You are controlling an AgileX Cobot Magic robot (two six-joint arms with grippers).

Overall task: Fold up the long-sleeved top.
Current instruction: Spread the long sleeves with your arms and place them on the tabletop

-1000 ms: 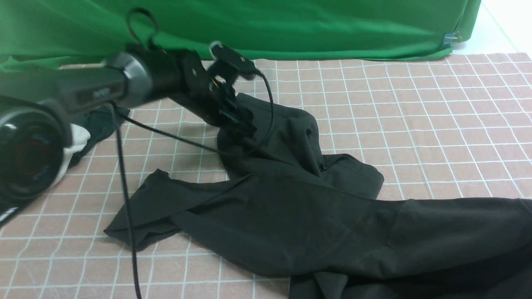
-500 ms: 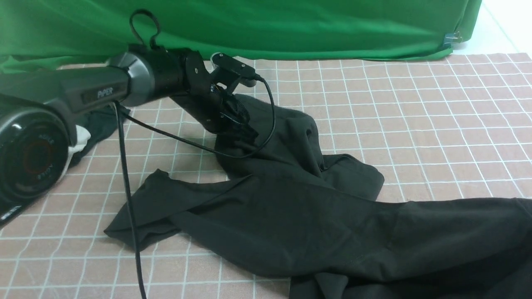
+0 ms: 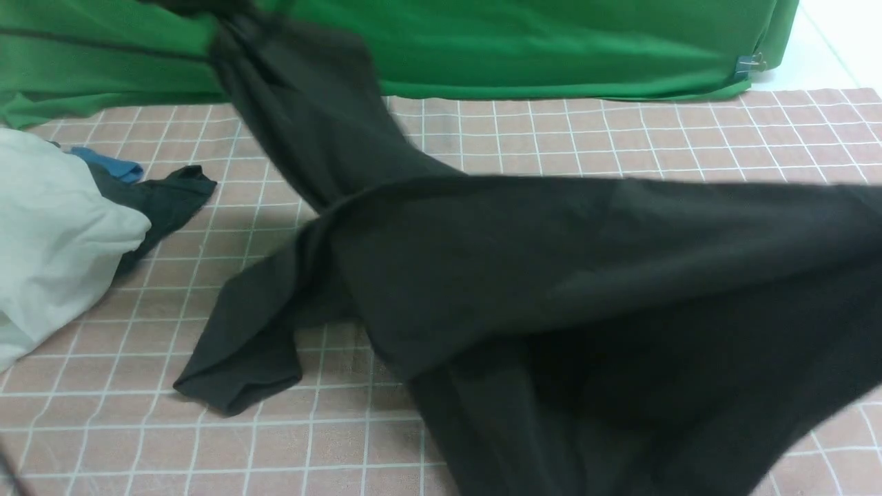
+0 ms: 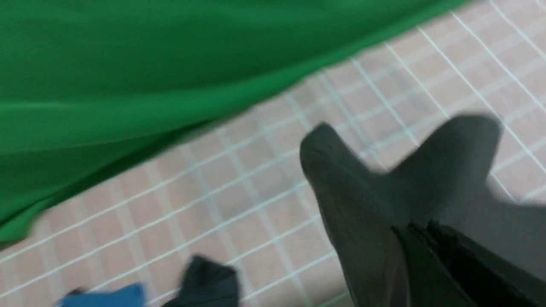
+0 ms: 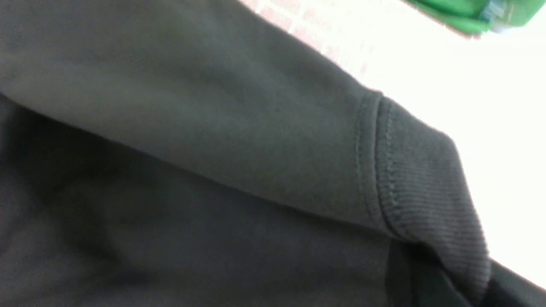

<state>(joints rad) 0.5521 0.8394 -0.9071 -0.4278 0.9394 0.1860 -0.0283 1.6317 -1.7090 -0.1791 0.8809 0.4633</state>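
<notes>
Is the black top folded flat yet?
Not folded. The top hangs stretched above the table, one end pinched in the left claw, a sleeve trailing on it.

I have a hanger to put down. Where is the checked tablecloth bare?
Far right, the tablecloth is bare between the green backdrop and the raised edge of the long-sleeved top. Near left, another patch lies between the white bundle and the trailing sleeve end. The far left and the centre are crowded.
</notes>
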